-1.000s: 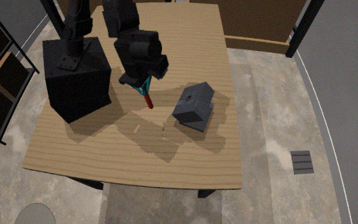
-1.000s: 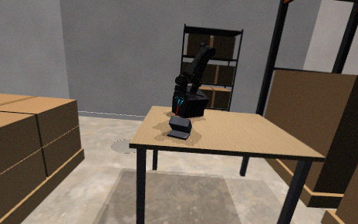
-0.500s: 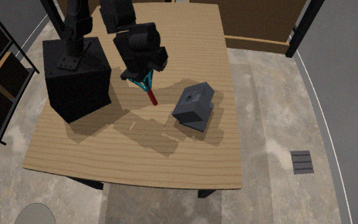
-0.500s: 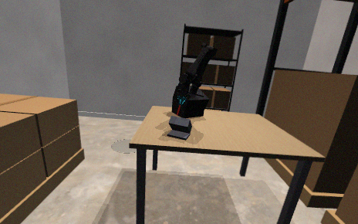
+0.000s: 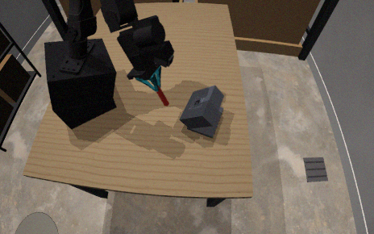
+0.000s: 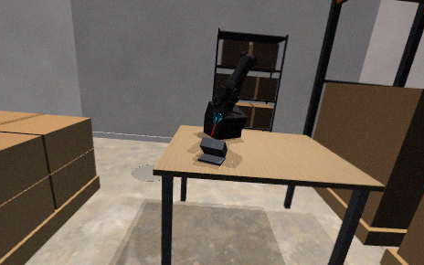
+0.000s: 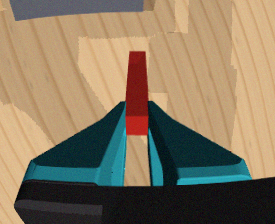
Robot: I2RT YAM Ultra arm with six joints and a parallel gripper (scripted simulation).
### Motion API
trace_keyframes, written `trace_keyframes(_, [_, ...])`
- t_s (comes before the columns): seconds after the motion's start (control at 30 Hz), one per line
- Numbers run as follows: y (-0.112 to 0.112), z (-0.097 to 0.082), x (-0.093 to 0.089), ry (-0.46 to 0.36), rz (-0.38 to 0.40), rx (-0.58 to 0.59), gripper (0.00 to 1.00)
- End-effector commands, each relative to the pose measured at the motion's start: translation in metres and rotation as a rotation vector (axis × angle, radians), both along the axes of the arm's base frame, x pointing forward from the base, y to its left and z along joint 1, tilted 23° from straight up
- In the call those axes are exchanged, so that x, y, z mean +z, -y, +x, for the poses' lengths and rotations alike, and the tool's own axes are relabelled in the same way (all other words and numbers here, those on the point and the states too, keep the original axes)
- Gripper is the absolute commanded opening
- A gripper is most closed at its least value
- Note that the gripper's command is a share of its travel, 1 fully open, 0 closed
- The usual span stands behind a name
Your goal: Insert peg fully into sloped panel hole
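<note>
arm [image 5: 81,24] reaching fwd over table, gripper [image 5: 156,86] angled down, fingers clamped on peg [image 5: 163,97].

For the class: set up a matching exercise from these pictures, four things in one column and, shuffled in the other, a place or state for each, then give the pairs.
Things:
1. red square peg
2. grey block with the sloped panel
3. black arm pedestal
4. teal-fingered gripper

Places or states:
A. stands partway along one edge of the wooden table
B. shut on a thing
C. clamped at one end, free end pointing at the block
D. rests on the table, hole not yet filled

Pairs: 1-C, 2-D, 3-A, 4-B
</note>
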State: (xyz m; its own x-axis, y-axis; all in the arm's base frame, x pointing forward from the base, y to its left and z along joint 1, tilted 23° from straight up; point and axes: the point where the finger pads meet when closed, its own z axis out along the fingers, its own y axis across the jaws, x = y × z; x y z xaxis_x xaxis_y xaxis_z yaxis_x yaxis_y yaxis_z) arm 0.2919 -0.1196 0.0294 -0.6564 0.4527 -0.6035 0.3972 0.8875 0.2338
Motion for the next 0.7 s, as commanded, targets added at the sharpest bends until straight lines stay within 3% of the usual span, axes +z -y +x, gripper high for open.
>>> trace_keyframes(0.0, [0.001,0.005,0.012,0.061,-0.033,-0.019,0.00])
trace_keyframes(0.67, [-0.016,0.008,0.029,0.199,-0.062,-0.034,0.00])
